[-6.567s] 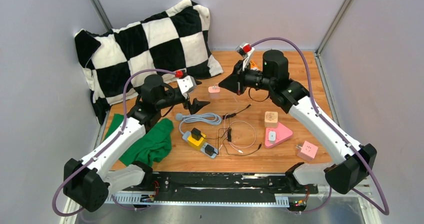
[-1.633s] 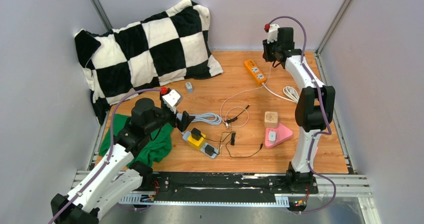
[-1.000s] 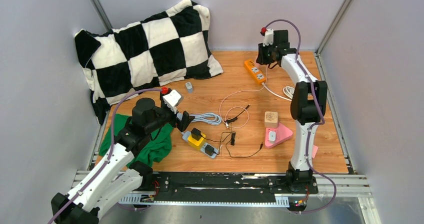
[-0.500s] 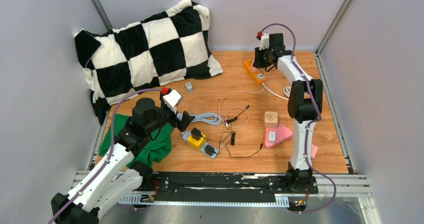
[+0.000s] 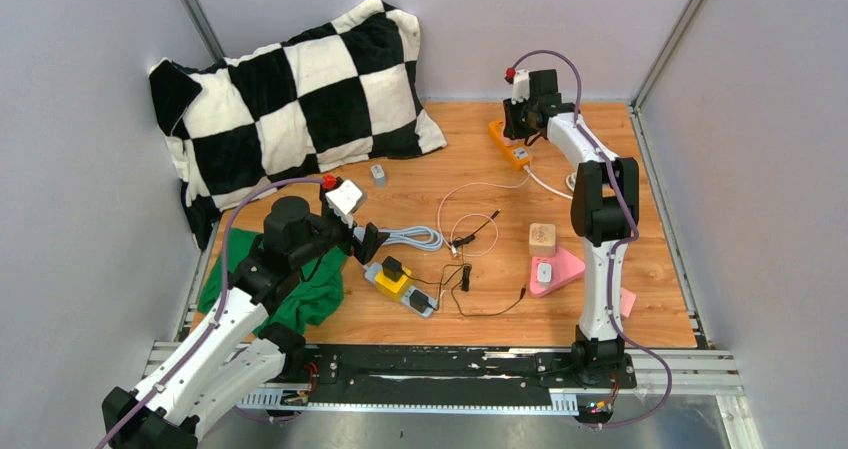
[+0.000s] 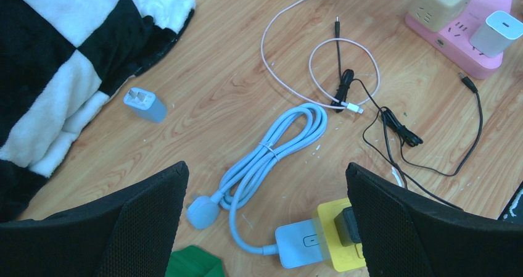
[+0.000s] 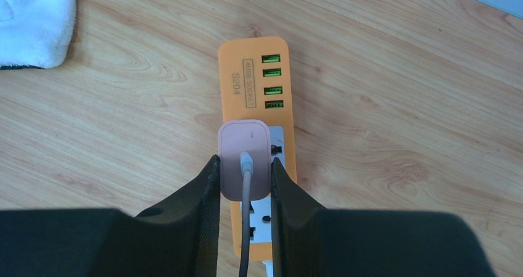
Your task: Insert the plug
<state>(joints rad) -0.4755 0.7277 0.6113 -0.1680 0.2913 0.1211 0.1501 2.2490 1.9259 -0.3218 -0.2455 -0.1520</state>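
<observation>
My right gripper (image 7: 245,165) is shut on a pink plug (image 7: 245,147), with a pale cable running out of its back toward the camera. The plug is directly over the white socket face of the orange power strip (image 7: 256,86), just below the strip's green USB ports. Whether its prongs touch the strip is hidden. In the top view this gripper (image 5: 517,129) is at the back of the table over the orange strip (image 5: 512,147). My left gripper (image 6: 265,172) hangs open above a light-blue coiled cord (image 6: 271,147), holding nothing.
A checkered pillow (image 5: 290,89) fills the back left and a green cloth (image 5: 300,289) lies by the left arm. A yellow-and-blue power strip (image 5: 400,284), thin black cables (image 5: 470,279), a wooden cube (image 5: 542,237), a pink triangular socket (image 5: 560,269) and a small grey adapter (image 5: 378,174) lie mid-table.
The right arm has swung left and down along the back of the table, bringing the pink plug over the orange strip. The left arm has shifted a little and come down.
</observation>
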